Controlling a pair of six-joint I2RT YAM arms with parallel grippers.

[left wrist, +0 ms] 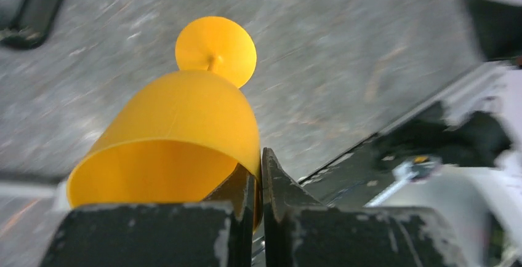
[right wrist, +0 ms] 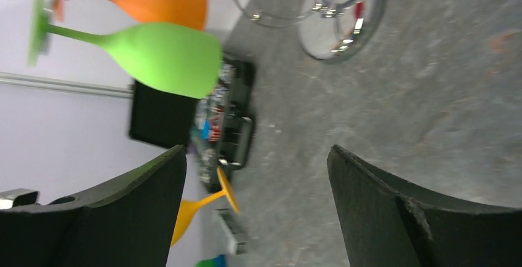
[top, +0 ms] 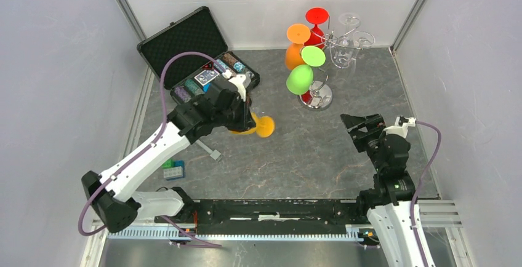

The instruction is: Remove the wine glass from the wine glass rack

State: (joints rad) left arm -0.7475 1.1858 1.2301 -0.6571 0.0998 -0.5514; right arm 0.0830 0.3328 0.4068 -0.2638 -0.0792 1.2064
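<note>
Several glasses, top view: you see a green glass [top: 300, 79], an orange glass [top: 294, 56] and a red glass [top: 317, 16] hanging foot-up on the wine glass rack [top: 317, 98], with clear glasses [top: 363, 39] on its far arms.
Rack, top view: chrome wire with curled arms and a round, mirror-bright base, at the far right of the table [top: 308, 156].
Wine glass, top view: the amber wine glass [top: 263, 127] is off the rack and well to its left, lying sideways in the left gripper [top: 245, 121].
Right gripper, top view: the right gripper [top: 359, 127] is spread wide and holds nothing.
Surface and room, top view: grey marbled tabletop and pale walls. An open black case [top: 184, 39] with a foam lid sits far left, and small blue and green blocks [top: 173, 170] lie near the left arm.
Wine glass, left wrist: the wine glass [left wrist: 184, 113] is smooth matt plastic, its mouth toward you and its round foot beyond.
Grip, left wrist: only here do you see the left gripper [left wrist: 260, 181] pinching the bowl's wall, one black finger inside and one outside.
Right gripper, right wrist: the right gripper [right wrist: 255, 205] has curved black fingers set far apart, with nothing between them.
Beyond, right wrist: the view is turned sideways. You see the green glass [right wrist: 166, 58], the orange glass [right wrist: 160, 5], the rack's base [right wrist: 341, 15], the case [right wrist: 163, 116] and, small, the wine glass [right wrist: 197, 208].
</note>
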